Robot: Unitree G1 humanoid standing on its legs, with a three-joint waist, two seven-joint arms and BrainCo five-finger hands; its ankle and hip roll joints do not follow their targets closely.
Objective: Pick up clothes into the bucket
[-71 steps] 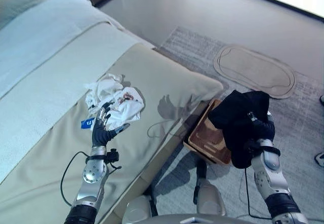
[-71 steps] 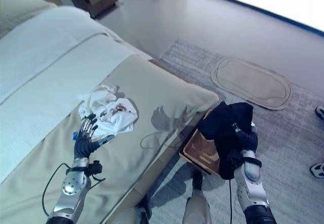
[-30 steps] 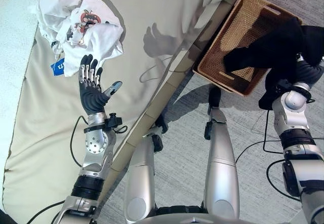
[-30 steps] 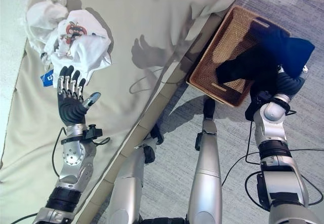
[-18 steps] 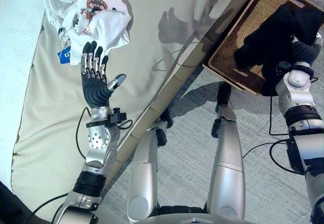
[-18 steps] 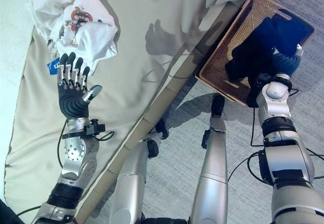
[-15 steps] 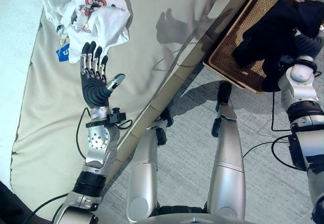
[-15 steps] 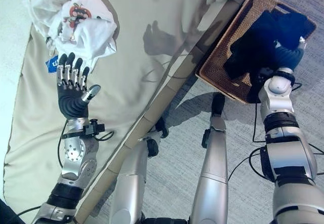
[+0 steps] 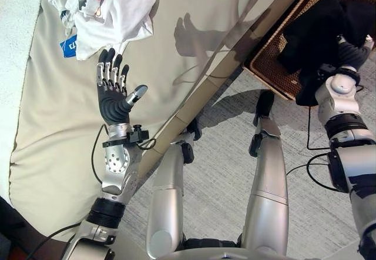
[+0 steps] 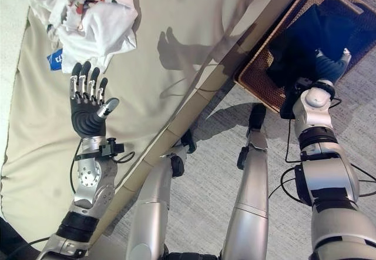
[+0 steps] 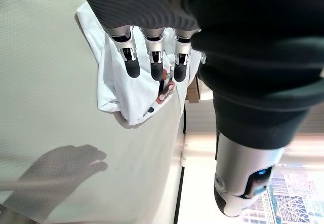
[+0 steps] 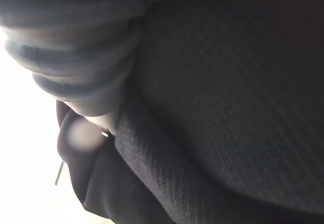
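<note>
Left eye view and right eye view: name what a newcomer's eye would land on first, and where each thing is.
The black garment draped over the wicker basket on the rug beside the bed, with the right hand in its folds. Next, the crumpled white clothes with a red print on the beige bedcover, and the left hand raised just short of them, fingers straight.

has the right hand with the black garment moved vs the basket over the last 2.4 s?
Yes. The right hand carried the black garment from above the basket's right side to over the wicker basket, where it now drapes inside.

basket (image 10: 258, 77) seemingly half-filled by black garment (image 10: 305, 36)
</note>
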